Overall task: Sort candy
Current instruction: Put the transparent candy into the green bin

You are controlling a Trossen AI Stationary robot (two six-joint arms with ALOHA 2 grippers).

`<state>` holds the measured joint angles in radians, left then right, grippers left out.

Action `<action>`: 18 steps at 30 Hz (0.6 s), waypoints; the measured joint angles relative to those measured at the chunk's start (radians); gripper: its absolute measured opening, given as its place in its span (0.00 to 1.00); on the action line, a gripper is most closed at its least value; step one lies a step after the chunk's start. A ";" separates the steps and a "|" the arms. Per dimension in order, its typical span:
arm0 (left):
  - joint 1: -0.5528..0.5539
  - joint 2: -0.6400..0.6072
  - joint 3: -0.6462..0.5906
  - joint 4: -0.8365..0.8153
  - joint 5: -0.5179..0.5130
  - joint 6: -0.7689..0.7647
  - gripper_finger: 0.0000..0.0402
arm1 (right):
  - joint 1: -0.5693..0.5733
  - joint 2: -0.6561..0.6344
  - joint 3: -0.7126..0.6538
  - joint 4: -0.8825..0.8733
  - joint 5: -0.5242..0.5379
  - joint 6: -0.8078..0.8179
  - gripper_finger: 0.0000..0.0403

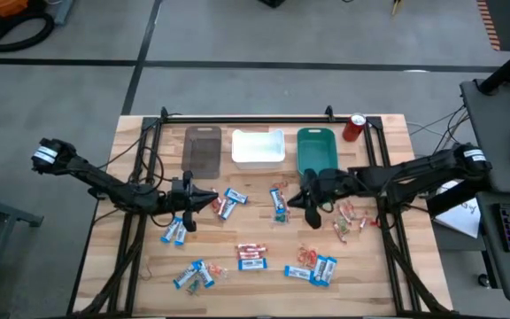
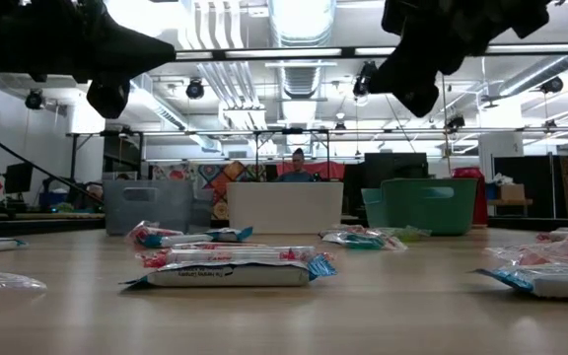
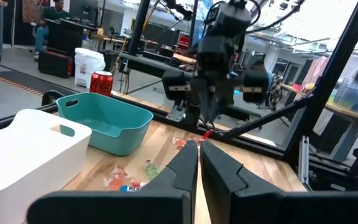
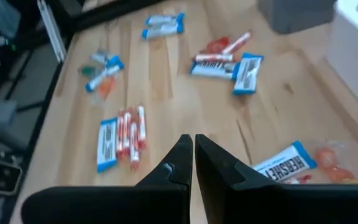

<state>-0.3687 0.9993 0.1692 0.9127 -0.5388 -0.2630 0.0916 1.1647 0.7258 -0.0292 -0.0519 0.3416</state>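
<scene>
Candy lies scattered on the wooden table: blue-and-white bars (image 1: 231, 202) (image 4: 286, 163), red-and-white bars (image 1: 251, 257) (image 4: 131, 129) and tiny orange-red pieces (image 1: 348, 221). My left gripper (image 1: 200, 198) (image 3: 199, 149) hangs shut above the table's left half, near a blue bar. My right gripper (image 1: 312, 206) (image 4: 193, 143) is shut, raised just in front of the teal bin (image 1: 316, 149). In the left wrist view a tiny red piece (image 3: 207, 133) shows beyond the right gripper's fingertips. Both grippers hang well above the tabletop in the low view. My right gripper holds nothing between its two fingers, which point down from above. The right wrist view shows nothing between the fingers.
Three bins stand in a row along the far edge: grey (image 1: 203, 151), white (image 1: 258, 148) and teal. A red soda can (image 1: 354, 127) stands right of the teal bin. Black frame rails run along the table's left, right and far sides. A person sits in the room beyond.
</scene>
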 joint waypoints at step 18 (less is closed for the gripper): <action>0.002 0.000 0.001 0.003 -0.002 0.021 0.01 | 0.086 0.171 0.033 -0.160 0.226 -0.171 0.08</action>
<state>-0.3672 0.9991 0.1699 0.9156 -0.5407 -0.2422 0.1772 1.3361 0.7589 -0.1890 0.1742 0.1706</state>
